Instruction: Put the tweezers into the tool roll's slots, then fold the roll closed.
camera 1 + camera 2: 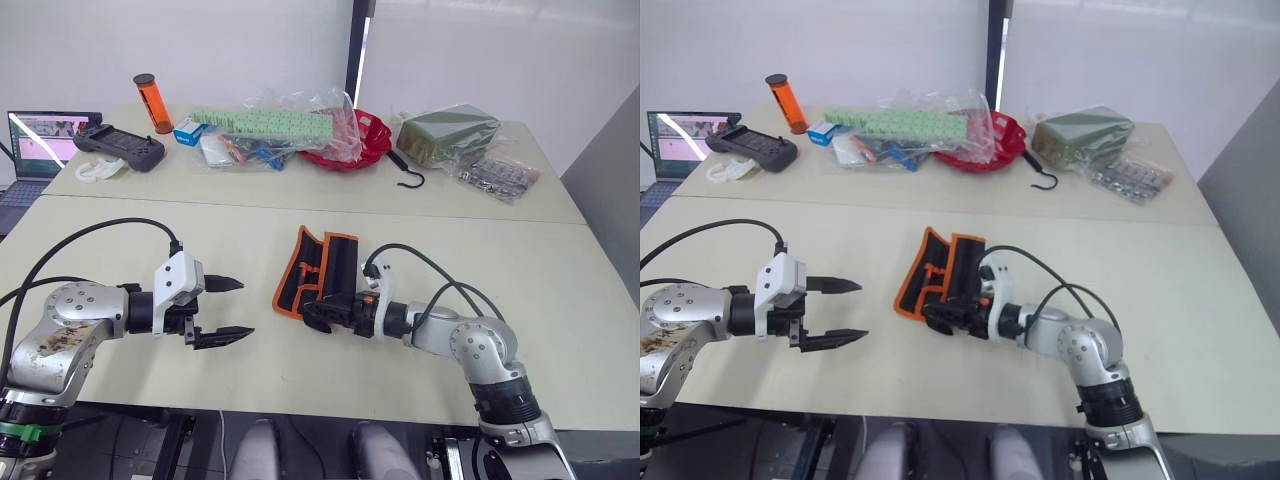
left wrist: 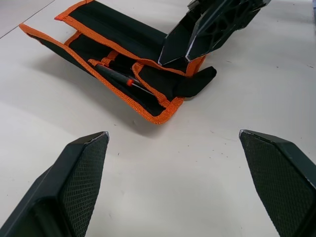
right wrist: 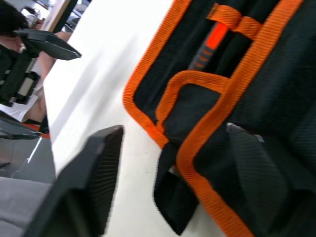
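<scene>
My right tool sits at the near end of the tool roll, jaws spread around its orange hem, one finger on the fabric; my left tool hangs wide open beside the roll, holding nothing. The roll lies half-folded on the bench, soft and floppy, probably light. I'd pinch the stiffer trim. A slim red-banded thing sits inside, possibly tweezers.

Left pincer is held level just above the surface with fingers spread wide and empty, arm bent inward, while right pincer, forearm lying low and pointing left, has fingers parted.
</scene>
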